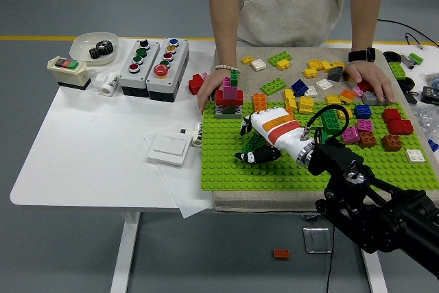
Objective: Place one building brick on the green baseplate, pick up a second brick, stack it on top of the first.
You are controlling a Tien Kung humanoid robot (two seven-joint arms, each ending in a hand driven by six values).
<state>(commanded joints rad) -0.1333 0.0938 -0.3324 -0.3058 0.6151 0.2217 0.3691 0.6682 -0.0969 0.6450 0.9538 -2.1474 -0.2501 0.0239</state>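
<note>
The robot's right hand [264,138], white with an orange stripe on a black arm, reaches from the lower right corner over the green studded baseplate [226,169], which lies on a beige mat toward the right end of the white bench [89,162]. Its dark fingers [248,157] curl down around a dark green building brick [256,143] sitting on the plate's left half; whether the fingers truly clamp the brick cannot be told, as the hand hides most of it. Just behind, near the plate's far left corner, stands a small tower of grey, red, pink and green bricks [229,97]. Loose coloured bricks [322,80] are scattered along the far edge of the mat and across the plate's right half. A person stands at the far side, one hand [209,97] resting beside the tower, the other hand [370,80] flat among the loose bricks. Two grey push-button boxes [154,66] sit near the bench's far edge, left of the mat.
</note>
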